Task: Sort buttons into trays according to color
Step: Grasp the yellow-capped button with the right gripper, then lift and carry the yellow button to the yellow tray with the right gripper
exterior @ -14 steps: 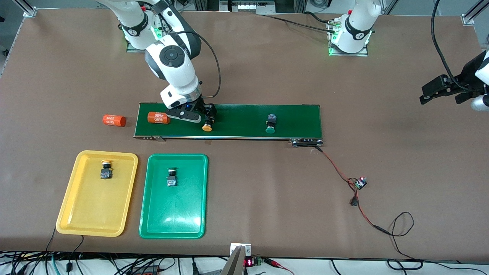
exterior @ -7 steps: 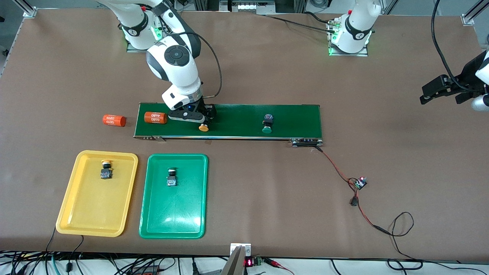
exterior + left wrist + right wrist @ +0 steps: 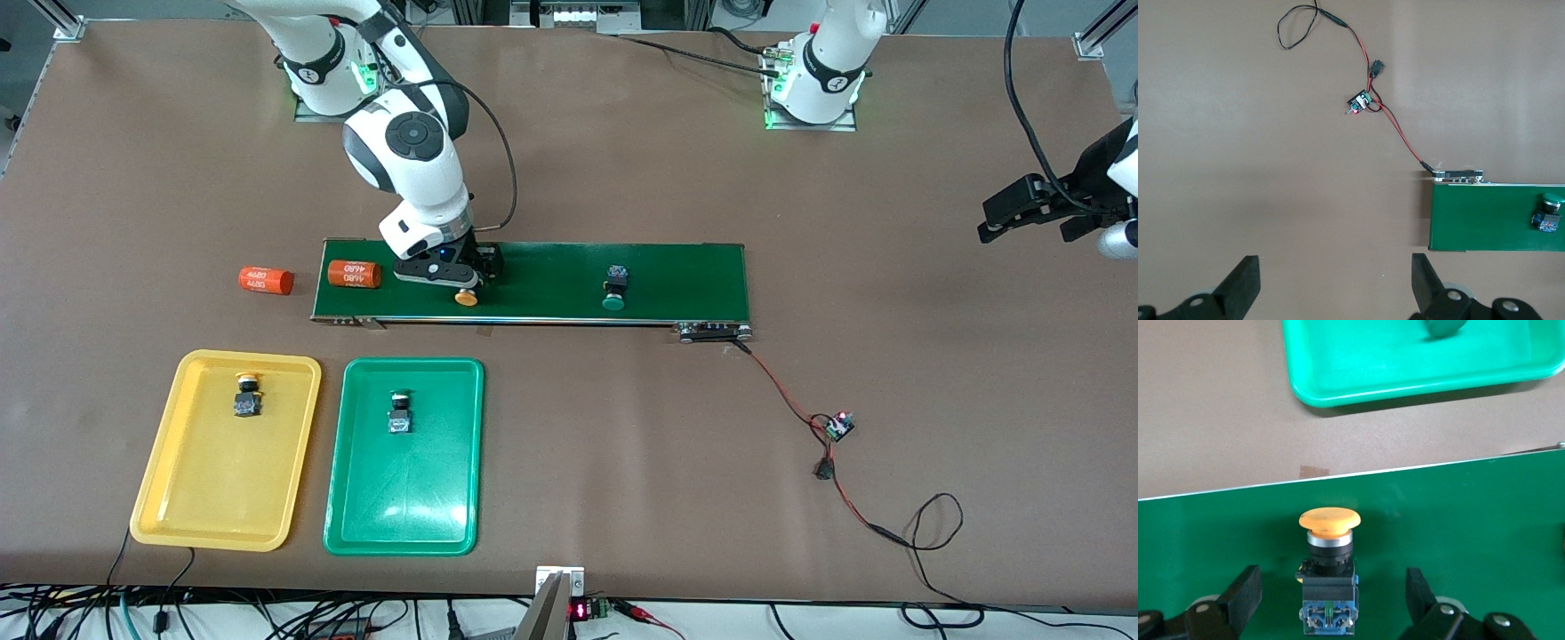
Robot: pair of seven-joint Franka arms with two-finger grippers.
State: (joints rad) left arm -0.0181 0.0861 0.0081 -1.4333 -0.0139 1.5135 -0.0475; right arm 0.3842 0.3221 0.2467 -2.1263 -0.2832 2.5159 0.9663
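On the dark-green belt [image 3: 551, 267] lies a button with a yellow-orange cap [image 3: 464, 297] [image 3: 1329, 520]. My right gripper [image 3: 460, 281] [image 3: 1335, 593] is low over it, open, one finger on each side of its black-blue body with a gap on both sides. A green-capped button [image 3: 614, 289] [image 3: 1546, 212] lies on the belt toward the left arm's end. The yellow tray [image 3: 222, 480] holds a yellow-capped button [image 3: 246, 395]. The green tray [image 3: 404, 498] [image 3: 1405, 360] holds another button [image 3: 400, 414]. My left gripper [image 3: 985, 233] [image 3: 1335, 280] waits open over bare table.
One orange cylinder with white print [image 3: 354, 273] lies on the belt beside my right gripper, another [image 3: 266, 280] on the table off the belt's end. A red-black cable with a small board [image 3: 837, 426] [image 3: 1361, 103] runs from the belt's corner toward the front camera.
The orange-capped button, the green-capped button and the cylinder on the belt have all shifted toward the right arm's end. My right gripper has barely moved. The left arm has not moved.
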